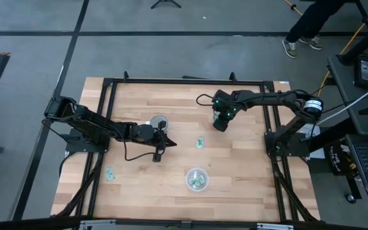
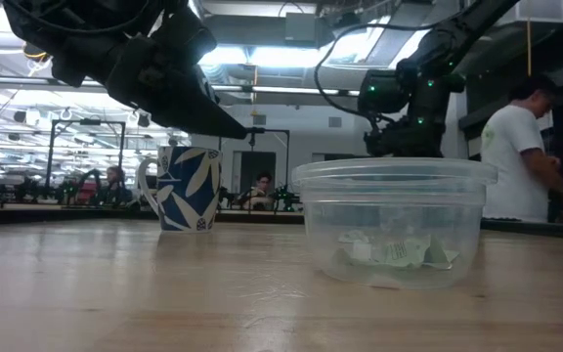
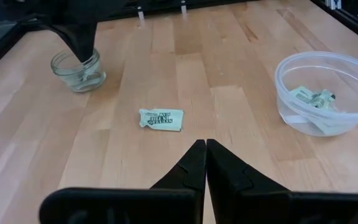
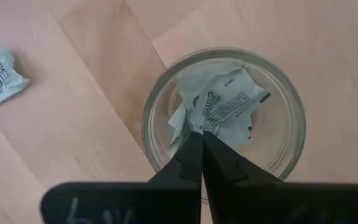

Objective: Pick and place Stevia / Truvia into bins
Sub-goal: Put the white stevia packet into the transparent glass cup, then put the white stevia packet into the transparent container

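We see the left gripper (image 1: 158, 155) near the middle of the table (image 1: 248, 191), its fingers (image 3: 199, 163) pressed together with nothing between them. One packet (image 3: 161, 119) lies flat on bare wood between the glass cup (image 3: 78, 70) and the big clear bowl (image 1: 197, 179), with open room all around it. The bowl holds a few packets. Another packet (image 1: 110, 174) lies near the table's left edge. The right gripper (image 1: 220, 121) hangs right above the glass cup, fingers closed, touching a crumpled packet (image 4: 219, 106) inside the rim. A blue mug (image 1: 159, 121) stands near the left gripper.
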Robot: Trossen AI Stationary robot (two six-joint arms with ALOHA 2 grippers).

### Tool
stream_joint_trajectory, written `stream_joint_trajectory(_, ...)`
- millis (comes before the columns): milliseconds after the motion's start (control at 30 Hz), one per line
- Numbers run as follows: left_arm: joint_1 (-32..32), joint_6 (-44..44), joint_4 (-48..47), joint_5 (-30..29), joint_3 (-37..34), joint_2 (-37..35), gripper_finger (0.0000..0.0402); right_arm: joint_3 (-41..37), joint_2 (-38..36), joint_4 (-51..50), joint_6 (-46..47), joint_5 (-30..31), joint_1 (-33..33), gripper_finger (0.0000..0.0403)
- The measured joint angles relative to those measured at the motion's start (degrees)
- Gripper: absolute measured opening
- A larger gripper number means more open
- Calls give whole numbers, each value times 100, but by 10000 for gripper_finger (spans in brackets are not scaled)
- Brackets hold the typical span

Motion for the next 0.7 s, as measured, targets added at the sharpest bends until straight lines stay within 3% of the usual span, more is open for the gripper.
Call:
stream_joint_trajectory(300, 0, 0, -2, 0, 0, 0, 8, 0, -12, 152, 4, -2, 0, 33)
stream_joint_trajectory(700, 0, 2, -2, 0, 0, 0, 8, 20, -14, 174, -21, -2, 0, 114)
